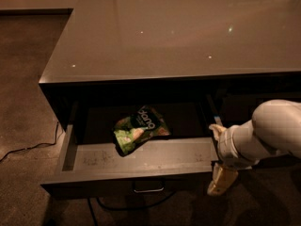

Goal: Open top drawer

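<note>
- drawer contents: one green snack bag [140, 128] lying flat on the pale scuffed floor, toward the back middle, apart from both side walls.
- top drawer [94, 161] pulled well out from under the glossy counter top [178, 32], with a strip of bare floor between bag and front wall.
- small metal handle [148, 188] at the centre of the front, untouched.
- gripper [220, 171] just beside the right front corner, outside the side wall; it stands wide open and grasps nothing.
- dark cable [23, 149] on the floor at left, well apart from the arm.

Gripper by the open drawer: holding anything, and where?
Nothing. The gripper is at the right front corner of the top drawer; it is wide open.
</note>
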Robot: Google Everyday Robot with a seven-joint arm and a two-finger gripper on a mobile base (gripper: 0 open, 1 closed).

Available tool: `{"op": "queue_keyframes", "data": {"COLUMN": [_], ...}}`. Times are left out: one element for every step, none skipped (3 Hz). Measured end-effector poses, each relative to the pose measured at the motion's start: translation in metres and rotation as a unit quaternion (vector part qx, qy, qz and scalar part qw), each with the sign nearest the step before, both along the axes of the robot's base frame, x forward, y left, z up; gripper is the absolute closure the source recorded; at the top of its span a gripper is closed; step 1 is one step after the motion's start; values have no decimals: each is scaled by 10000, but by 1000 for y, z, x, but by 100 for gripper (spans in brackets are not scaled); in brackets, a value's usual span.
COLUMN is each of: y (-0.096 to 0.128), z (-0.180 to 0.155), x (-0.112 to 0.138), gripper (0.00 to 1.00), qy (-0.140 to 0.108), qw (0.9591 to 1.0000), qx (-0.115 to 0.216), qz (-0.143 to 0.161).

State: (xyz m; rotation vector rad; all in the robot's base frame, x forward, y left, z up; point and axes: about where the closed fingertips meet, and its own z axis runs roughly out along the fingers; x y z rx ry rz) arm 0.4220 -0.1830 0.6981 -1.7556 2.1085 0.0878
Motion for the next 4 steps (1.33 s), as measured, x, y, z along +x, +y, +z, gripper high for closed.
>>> {"op": "queue_keyframes", "data": {"y": [7, 11, 19, 35], "z": [12, 14, 14, 14], "x": [21, 45, 70, 89], "gripper": [0, 16, 37, 61], "qy": [-251, -301, -352, -399], "qw": [9984, 9913, 9844, 9806], "qx": [493, 1225, 1622, 1753], "qz": [134, 377, 578, 786]}}
